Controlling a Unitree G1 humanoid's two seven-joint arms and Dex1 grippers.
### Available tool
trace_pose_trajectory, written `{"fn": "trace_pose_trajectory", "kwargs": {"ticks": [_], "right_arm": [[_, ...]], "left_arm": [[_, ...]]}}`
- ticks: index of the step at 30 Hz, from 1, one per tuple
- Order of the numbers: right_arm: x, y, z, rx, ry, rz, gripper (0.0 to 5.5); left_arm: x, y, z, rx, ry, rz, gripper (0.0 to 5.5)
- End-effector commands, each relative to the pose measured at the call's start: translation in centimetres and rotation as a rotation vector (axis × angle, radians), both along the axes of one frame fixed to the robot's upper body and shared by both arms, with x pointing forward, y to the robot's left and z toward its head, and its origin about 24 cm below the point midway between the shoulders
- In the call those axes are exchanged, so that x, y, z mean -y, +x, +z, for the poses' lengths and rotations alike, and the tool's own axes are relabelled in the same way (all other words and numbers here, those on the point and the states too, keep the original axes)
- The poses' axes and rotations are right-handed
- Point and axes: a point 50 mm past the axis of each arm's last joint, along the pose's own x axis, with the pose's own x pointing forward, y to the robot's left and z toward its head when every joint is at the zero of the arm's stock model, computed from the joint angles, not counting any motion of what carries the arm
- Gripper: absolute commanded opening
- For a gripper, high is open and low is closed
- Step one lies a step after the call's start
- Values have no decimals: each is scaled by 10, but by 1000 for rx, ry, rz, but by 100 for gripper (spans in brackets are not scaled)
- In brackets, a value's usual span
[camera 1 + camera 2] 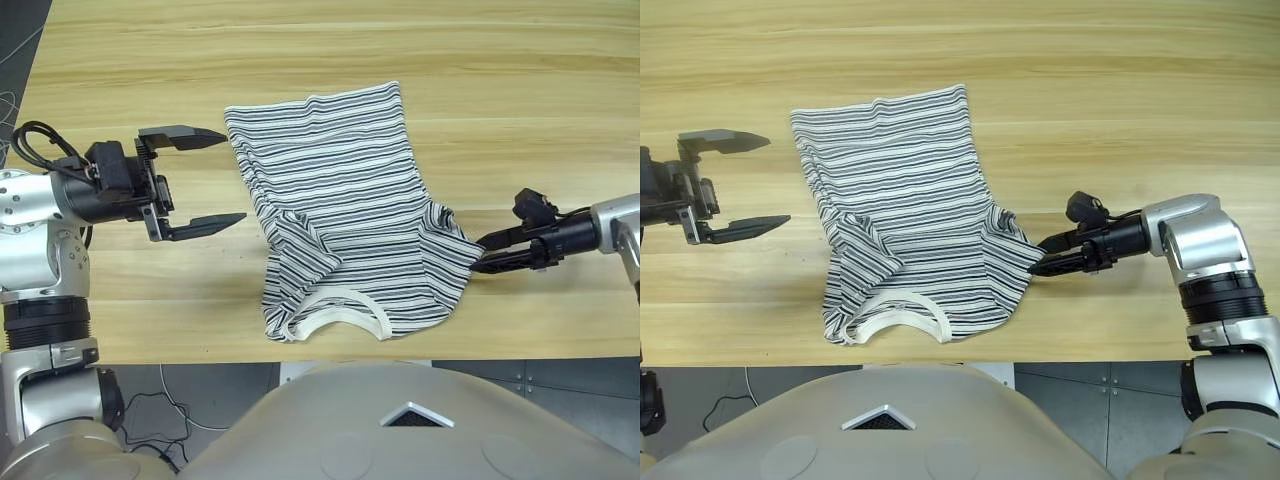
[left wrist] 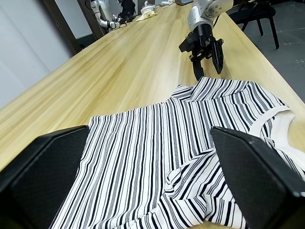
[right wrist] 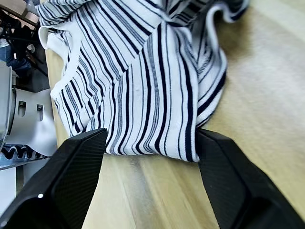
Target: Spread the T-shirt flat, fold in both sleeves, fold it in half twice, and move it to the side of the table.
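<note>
A black-and-white striped T-shirt (image 1: 340, 220) lies rumpled on the wooden table (image 1: 520, 100), its white collar (image 1: 335, 318) toward the near edge, its left sleeve folded inward and its right sleeve sticking out. To the left of the shirt, my left gripper (image 1: 232, 175) hangs open with nothing between its fingers (image 2: 43, 171). My right gripper (image 1: 478, 254) is low at the shirt's right edge and open. In the right wrist view the sleeve edge (image 3: 186, 138) lies between its fingers (image 3: 71, 181) without being pinched.
Bare wood stretches behind the shirt and to both sides. The table's near edge (image 1: 500, 358) runs just below the collar, with grey floor beyond it. Far down the table, the left wrist view shows another robot (image 2: 107, 12) and a cloth (image 2: 145, 14).
</note>
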Motion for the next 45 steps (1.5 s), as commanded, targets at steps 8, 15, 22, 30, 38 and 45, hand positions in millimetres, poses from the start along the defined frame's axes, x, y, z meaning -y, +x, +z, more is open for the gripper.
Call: {"fn": "trace_pose_trajectory", "kwargs": {"ticks": [8, 15, 22, 30, 38, 45], "right_arm": [[3, -4, -7, -14, -66, -26, 200], [5, -2, -5, -18, -78, -47, 79], [2, 2, 6, 29, -71, -14, 14], [-6, 5, 35, 181, -68, 87, 14], [-24, -1, 56, 264, -39, 187, 14], [-61, -1, 63, 312, 1, 338, 14]], "left_arm": [[3, 0, -4, -1, 16, 14, 474], [4, 2, -5, 4, 20, 12, 474], [4, 3, -5, 13, 20, 8, 474], [4, 4, -4, 16, 18, 3, 474], [6, 4, -4, 20, 17, -5, 474], [7, 4, -5, 21, 17, -8, 474]]}}
